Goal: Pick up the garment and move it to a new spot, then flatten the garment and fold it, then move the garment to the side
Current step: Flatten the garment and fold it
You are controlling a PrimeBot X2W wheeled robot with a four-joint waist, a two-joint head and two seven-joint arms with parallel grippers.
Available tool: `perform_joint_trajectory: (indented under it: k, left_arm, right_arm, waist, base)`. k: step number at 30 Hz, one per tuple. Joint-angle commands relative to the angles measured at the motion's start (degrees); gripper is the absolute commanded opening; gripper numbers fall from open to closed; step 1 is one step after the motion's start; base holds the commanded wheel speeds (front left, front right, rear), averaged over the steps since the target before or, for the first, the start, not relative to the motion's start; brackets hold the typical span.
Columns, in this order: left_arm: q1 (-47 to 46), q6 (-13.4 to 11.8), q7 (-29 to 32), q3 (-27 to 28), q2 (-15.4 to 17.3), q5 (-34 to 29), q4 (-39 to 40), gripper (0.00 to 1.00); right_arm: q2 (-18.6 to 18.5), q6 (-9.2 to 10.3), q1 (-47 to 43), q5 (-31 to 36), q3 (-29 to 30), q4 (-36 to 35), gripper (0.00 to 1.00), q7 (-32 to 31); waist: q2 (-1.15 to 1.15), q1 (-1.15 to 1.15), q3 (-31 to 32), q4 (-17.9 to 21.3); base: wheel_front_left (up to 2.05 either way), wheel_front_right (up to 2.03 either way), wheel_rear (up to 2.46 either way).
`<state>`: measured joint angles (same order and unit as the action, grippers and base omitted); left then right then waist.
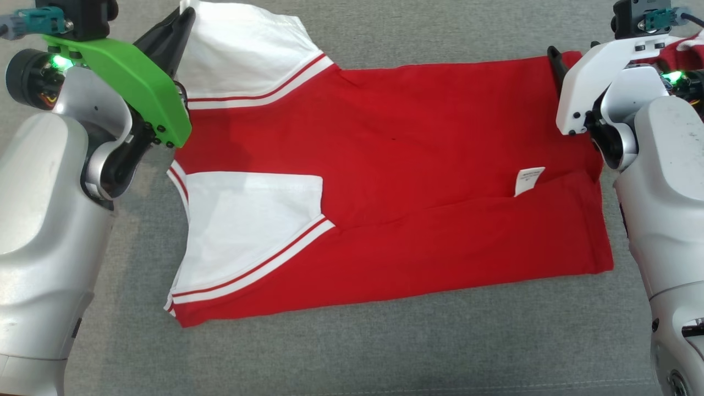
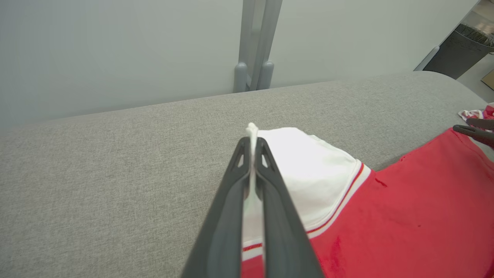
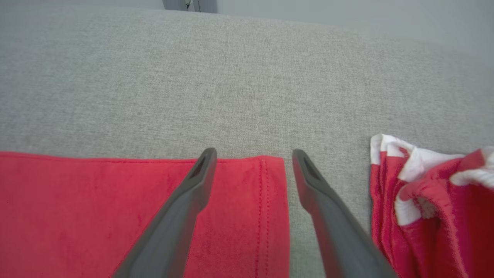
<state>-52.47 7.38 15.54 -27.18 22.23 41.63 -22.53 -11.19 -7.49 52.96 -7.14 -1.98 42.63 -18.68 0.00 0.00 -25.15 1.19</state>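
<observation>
The left hand pinches the garment by a white sleeve; the right hand gapes over the hem, crumpled red-white cloth just beside.

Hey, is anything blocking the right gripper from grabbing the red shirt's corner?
Nothing visible does. The right gripper is open right at the shirt, with its corner hem between the two fingers. A crumpled red and white cloth lies off to one side, apart from the shirt.

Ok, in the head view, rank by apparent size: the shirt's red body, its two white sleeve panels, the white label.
1. red body
2-3. near white panel and far white panel: about alike; the far one runs off the top edge, so I won't rank them.
4. white label
</observation>
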Motion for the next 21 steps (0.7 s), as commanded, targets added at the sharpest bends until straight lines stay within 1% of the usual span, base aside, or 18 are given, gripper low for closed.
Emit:
perform_joint_trajectory:
  k: [1, 4, 10, 11, 12, 13, 14, 15, 16, 17, 21]
  left_arm:
    - [0.5, 0.1, -0.7, -0.4, -0.2, 0.3, -0.1, 0.0]
    - [0.3, 0.1, -1.3, -1.4, -0.4, 0.9, -0.9, 0.0]
    - [-0.8, 0.1, -2.2, -3.1, -0.2, 2.1, -2.4, 0.0]
    - [-1.0, 0.1, -2.3, -3.4, -0.2, 2.3, -2.5, 0.0]
    - [-1.2, 0.1, -2.5, -3.6, -0.1, 2.5, -2.7, 0.0]
    - [-1.3, 0.1, -2.6, -3.8, 0.0, 2.6, -2.8, 0.0]
    - [-1.4, 0.1, -2.7, -4.0, 0.1, 2.8, -3.0, 0.0]
    - [-1.5, 0.1, -2.9, -4.2, 0.2, 2.9, -3.2, 0.0]
    - [-1.6, 0.1, -3.0, -4.4, 0.3, 2.9, -3.3, 0.0]
    - [-1.6, 0.1, -3.2, -4.6, 0.4, 3.0, -3.4, 0.0]
    - [-1.6, 0.1, -4.0, -5.3, 1.0, 3.4, -4.3, 0.0]
  right_arm:
    - [-0.2, 0.01, 1.0, 0.7, 0.6, 1.4, 1.0, -0.4]
    - [-1.4, 0.02, 2.0, 3.4, 1.0, 4.4, 1.0, -0.6]
    - [-0.7, 0.02, 3.1, 5.0, 3.1, 9.2, 1.0, -0.5]
    - [-0.5, 0.02, 3.3, 5.1, 3.3, 9.8, 0.93, -0.4]
    - [-0.4, 0.01, 3.5, 5.4, 3.4, 10.5, 0.82, -0.1]
    - [-0.3, 0.02, 3.6, 5.7, 3.5, 11.1, 0.46, 0.0]
    - [-0.2, 0.04, 3.8, 5.9, 3.6, 11.8, 0.38, 0.3]
    - [0.0, 0.05, 3.9, 5.9, 3.7, 12.2, 0.2, 0.7]
    - [0.2, 0.05, 4.1, 6.0, 3.9, 12.6, 0.04, 1.5]
    - [0.3, 0.05, 4.2, 6.2, 3.9, 12.9, 0.0, 2.2]
    - [1.0, 0.05, 4.6, 6.7, 3.8, 14.0, 0.0, 5.3]
  waist:
    - [0.0, 0.0, -0.7, -2.2]
    - [0.0, 0.0, -0.7, -2.5]
    - [0.0, 0.0, -0.7, -2.5]
    - [0.0, 0.0, -0.7, -2.5]
    - [0.0, 0.0, -0.8, -2.4]
    - [0.0, 0.0, -0.9, -2.4]
    - [0.0, 0.0, -0.9, -2.3]
    - [0.0, 0.0, -0.9, -2.3]
    - [0.0, 0.0, -0.8, -2.2]
    - [0.0, 0.0, -0.7, -2.1]
    - [0.0, 0.0, 0.3, -1.7]
  base:
    - [0.0, 0.0, 0.0]
    - [0.0, 0.0, 0.0]
    - [0.0, 0.0, 0.0]
    - [0.0, 0.0, 0.0]
    - [0.0, 0.0, 0.0]
    - [0.0, 0.0, 0.0]
    - [0.0, 0.0, 0.0]
    - [0.0, 0.0, 0.0]
    - [0.0, 0.0, 0.0]
    - [0.0, 0.0, 0.0]
    - [0.0, 0.0, 0.0]
